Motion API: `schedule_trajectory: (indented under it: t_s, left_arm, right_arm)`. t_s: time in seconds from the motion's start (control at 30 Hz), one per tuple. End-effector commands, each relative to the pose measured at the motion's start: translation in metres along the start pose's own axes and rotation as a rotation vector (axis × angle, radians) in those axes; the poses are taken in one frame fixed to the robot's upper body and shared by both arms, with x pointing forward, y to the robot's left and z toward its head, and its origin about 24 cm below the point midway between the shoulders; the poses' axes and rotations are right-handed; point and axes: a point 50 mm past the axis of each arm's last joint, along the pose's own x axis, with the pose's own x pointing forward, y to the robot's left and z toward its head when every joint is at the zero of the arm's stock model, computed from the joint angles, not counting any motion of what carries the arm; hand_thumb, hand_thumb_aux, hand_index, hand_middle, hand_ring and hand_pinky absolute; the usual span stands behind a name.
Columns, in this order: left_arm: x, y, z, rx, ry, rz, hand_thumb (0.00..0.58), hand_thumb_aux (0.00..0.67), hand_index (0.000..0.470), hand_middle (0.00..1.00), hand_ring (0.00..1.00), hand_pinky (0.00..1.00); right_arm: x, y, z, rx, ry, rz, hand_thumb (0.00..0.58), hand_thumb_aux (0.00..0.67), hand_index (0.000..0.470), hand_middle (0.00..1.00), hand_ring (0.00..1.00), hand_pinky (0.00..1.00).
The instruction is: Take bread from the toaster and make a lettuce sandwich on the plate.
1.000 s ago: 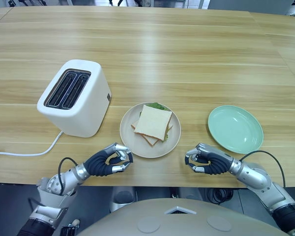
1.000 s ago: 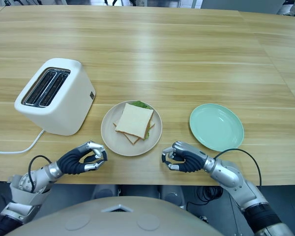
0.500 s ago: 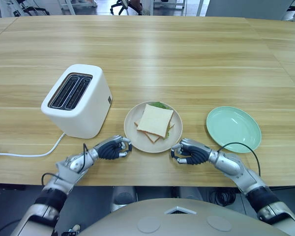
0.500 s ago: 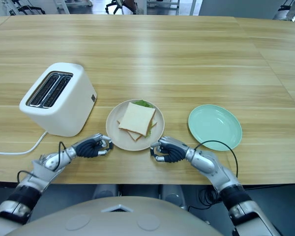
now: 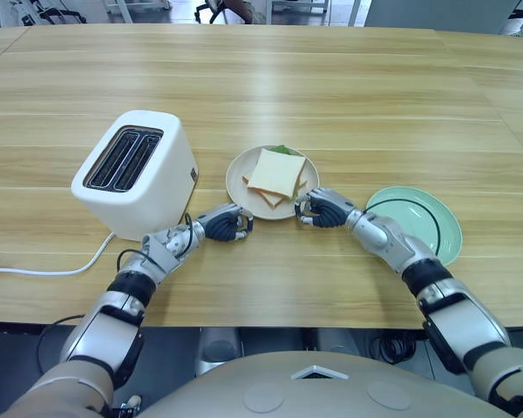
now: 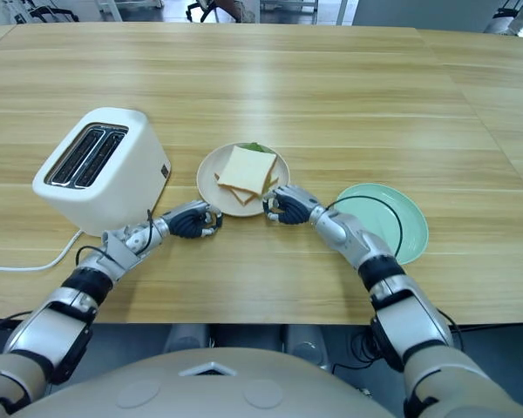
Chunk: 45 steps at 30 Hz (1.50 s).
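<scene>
Fingers (image 5: pixel 239 225) curl shut on left hand (image 5: pixel 223 223) and right hand (image 5: pixel 321 209), apparently empty. Plate (image 5: pixel 238 183) with sandwich (image 5: pixel 276 172) sits just above, between them, mid-frame; right hand is nearer its rim.

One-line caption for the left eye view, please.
Left robot hand and right robot hand, fingers curled, flank the plate bearing the lettuce sandwich, beside the toaster.

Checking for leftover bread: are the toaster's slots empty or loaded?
Empty, as far as shows: both slots of the toaster are dark with no bread in them. The bread lies stacked on the plate.
</scene>
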Motion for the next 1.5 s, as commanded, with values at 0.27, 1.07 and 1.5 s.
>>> schedule_trajectory:
  t_s: [0.27, 1.07, 1.5]
  left_arm:
    - [0.027, 0.030, -0.003, 0.014, 0.086, 0.105, 0.580, 0.670, 0.460, 1.00, 1.00, 1.00]
    - [-0.013, 0.037, 0.054, -0.481, -0.432, 0.887, 0.000, 0.000, 0.000, 0.00, 0.00, 0.00]
    - [-0.016, 0.036, 0.042, -0.516, -0.347, 1.004, 0.000, 0.000, 0.000, 0.00, 0.00, 0.00]
  right_arm:
    - [0.017, -0.013, -0.007, 0.023, 0.082, -0.035, 0.580, 0.670, 0.460, 1.00, 1.00, 1.00]
    - [-0.045, -0.040, 0.031, 0.475, -0.288, -0.798, 0.000, 0.000, 0.000, 0.00, 0.00, 0.00]
    - [-0.050, -0.044, 0.028, 0.503, -0.270, -0.899, 0.000, 0.000, 0.000, 0.00, 0.00, 0.00]
